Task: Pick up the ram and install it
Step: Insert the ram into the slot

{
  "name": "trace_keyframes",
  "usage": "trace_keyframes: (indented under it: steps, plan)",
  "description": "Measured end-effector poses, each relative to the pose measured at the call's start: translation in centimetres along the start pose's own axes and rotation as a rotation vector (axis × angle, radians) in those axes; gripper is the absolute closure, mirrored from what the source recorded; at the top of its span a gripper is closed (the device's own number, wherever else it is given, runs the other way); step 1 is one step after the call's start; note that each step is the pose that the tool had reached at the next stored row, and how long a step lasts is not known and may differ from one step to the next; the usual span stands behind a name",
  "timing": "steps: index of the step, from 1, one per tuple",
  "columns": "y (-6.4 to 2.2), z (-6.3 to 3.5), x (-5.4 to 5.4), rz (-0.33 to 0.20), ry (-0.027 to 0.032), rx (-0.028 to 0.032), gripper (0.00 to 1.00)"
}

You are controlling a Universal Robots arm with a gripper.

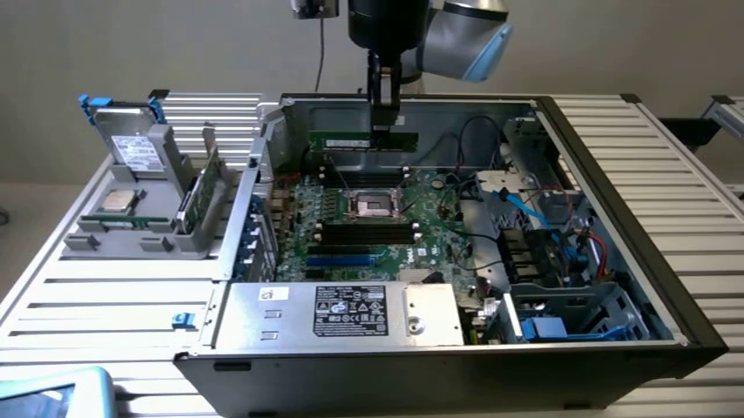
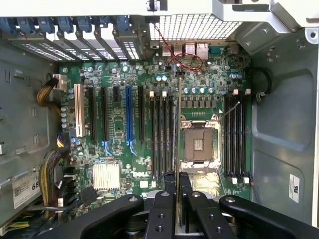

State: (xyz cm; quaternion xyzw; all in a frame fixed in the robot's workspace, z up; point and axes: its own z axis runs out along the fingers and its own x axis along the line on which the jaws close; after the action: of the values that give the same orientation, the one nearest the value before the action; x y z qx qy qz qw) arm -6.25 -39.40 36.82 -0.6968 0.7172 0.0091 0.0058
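Note:
The ram (image 1: 348,139) is a narrow green stick hanging level high over the back of the open computer case, and my gripper (image 1: 385,131) is shut on it right of its middle in the exterior view. In the wrist view the ram (image 2: 178,114) appears edge-on as a thin line running out from between my fingers. My gripper (image 2: 178,188) is clamped on it there. It hangs well above the motherboard (image 2: 119,149), over the strip between the long black memory slots (image 2: 162,134) and the CPU socket (image 2: 198,144).
More black memory slots (image 2: 235,139) lie on the socket's other side. The case wall (image 1: 407,109) rises just behind the ram. Cables and drive bays (image 1: 546,235) crowd the exterior view's right. A grey stand (image 1: 152,192) holding a green card (image 1: 195,196) sits outside the case.

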Motion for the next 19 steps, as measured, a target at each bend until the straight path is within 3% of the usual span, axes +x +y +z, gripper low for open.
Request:
trace_keyframes:
  steps: [3, 8, 9, 19]
  plan:
    - [-0.01, 0.19, 0.0, 0.0, 0.0017, 0.0001, 0.85]
    - [-0.05, 0.72, -0.1, 0.0, 0.0263, 0.0007, 0.85]
    - [-0.07, 0.9, -0.1, 0.0, 0.0283, 0.0008, 0.85]
    - [-0.27, 2.72, -0.1, 0.0, 0.0286, 0.0008, 0.85]
